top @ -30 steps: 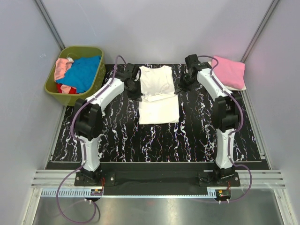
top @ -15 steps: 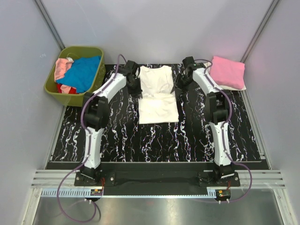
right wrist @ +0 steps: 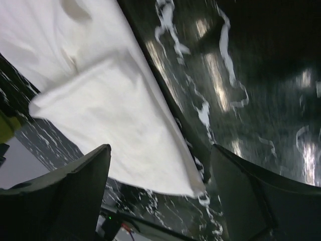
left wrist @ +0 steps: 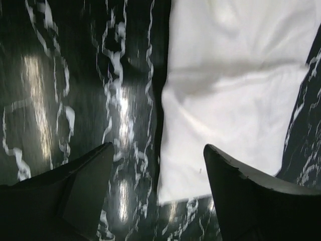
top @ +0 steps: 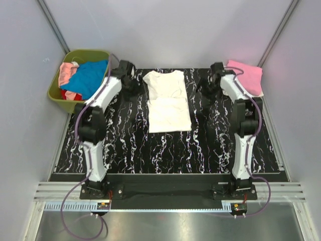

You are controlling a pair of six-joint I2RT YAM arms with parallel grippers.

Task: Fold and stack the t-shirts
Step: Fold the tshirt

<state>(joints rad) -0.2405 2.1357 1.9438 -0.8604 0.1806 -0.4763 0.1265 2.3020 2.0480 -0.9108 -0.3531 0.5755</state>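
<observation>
White t-shirt (top: 169,100) lies mid-tabletop (top: 125,145), looks part-folded. My left gripper (left wrist: 158,148) and right gripper (right wrist: 160,148) flank it, both wide, empty. Next I probably grab the hem and fold in half.

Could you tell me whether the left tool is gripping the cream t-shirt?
No, the left tool stands open and empty, while the cream t-shirt lies flat below it.

right gripper (right wrist: 160,150) hangs spread wide with nothing between, over a white t-shirt (right wrist: 90,85), apparently folded, on the marbled table (right wrist: 261,60).
</observation>
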